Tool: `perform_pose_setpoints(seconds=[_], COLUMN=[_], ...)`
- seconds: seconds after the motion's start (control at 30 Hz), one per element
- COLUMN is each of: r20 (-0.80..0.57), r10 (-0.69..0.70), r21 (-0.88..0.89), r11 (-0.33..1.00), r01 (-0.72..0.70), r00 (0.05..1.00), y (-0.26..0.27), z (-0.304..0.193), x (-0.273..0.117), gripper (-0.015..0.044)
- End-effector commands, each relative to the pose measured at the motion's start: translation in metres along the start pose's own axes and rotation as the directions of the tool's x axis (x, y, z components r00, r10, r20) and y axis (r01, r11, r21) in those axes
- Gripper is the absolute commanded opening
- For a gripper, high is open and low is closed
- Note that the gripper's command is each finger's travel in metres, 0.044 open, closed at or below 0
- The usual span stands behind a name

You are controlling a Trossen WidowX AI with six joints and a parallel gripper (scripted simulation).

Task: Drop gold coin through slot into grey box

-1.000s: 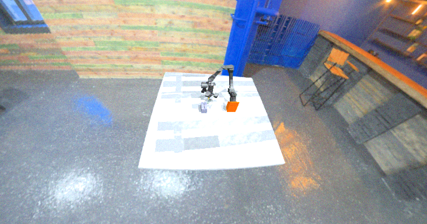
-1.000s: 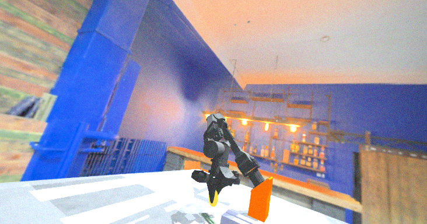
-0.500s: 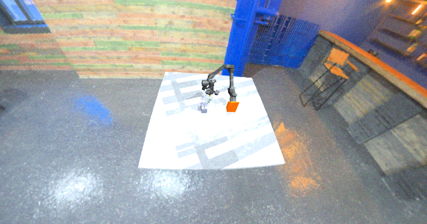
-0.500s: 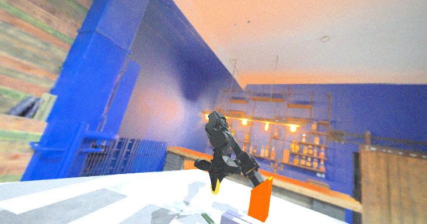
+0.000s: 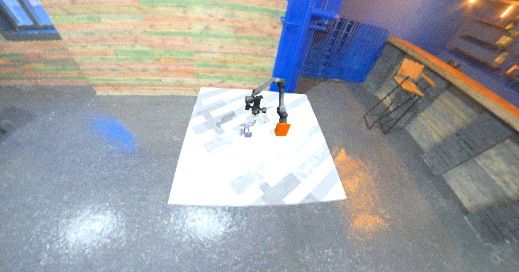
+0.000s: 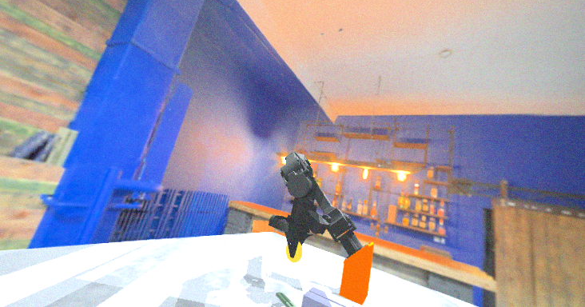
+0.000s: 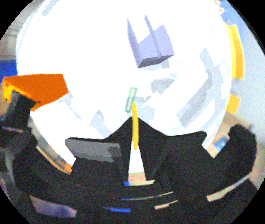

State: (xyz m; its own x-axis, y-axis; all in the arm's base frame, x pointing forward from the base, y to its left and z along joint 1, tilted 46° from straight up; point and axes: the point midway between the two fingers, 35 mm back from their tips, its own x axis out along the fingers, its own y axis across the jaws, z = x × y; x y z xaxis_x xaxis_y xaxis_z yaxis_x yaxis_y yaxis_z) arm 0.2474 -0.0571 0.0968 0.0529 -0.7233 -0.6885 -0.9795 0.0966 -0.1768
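My gripper (image 5: 255, 112) (image 6: 292, 255) (image 7: 133, 119) is shut on the gold coin (image 6: 299, 253) (image 7: 135, 134). In the wrist view the coin is seen edge-on between the fingertips and reaches past them; in the exterior view it hangs upright, in the air above the table. The dark-green holder (image 5: 254, 123) (image 6: 285, 299) (image 7: 133, 89) stands on the table, empty, a little beyond the coin in the wrist view. The grey box (image 5: 247, 132) (image 6: 315, 298) (image 7: 156, 61) looks pale violet and stands beyond the holder. Its slot is plainly seen between two raised walls in the wrist view.
An orange block (image 5: 282, 129) (image 6: 356, 274) (image 7: 50, 90) stands at the arm's base, to the right of the box in the top view. The white and grey patterned table (image 5: 203, 183) has its far edge behind the arm.
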Motion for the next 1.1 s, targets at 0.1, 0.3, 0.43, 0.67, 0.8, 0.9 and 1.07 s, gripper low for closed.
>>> perform_pose_setpoints(seconds=[0.1, 0.3, 0.43, 0.67, 0.8, 0.9, 1.07], r20=[0.002, 0.002, 0.003, 0.010, 0.015, 0.018, 0.021], r10=[0.003, 0.003, 0.003, 0.004, 0.005, 0.006, 0.007], r21=[-0.218, -0.264, -0.264, -0.263, -0.263, -0.264, -0.264], r11=[0.976, 0.964, 0.964, 0.965, 0.965, 0.965, 0.964], r01=[-0.003, -0.002, -0.002, -0.001, -0.001, -0.002, -0.002], r00=[1.000, 1.000, 1.000, 1.000, 1.000, 1.000, 1.000], y=[-0.002, -0.002, -0.004, -0.011, -0.014, -0.016, -0.020], z=[-0.003, -0.003, 0.000, 0.015, 0.025, 0.032, 0.044], x=[0.000, 0.000, -0.001, -0.002, -0.002, -0.002, -0.002], gripper=[0.0000, 0.0000, 0.0000, 0.0000, 0.0000, 0.0000, 0.0000])
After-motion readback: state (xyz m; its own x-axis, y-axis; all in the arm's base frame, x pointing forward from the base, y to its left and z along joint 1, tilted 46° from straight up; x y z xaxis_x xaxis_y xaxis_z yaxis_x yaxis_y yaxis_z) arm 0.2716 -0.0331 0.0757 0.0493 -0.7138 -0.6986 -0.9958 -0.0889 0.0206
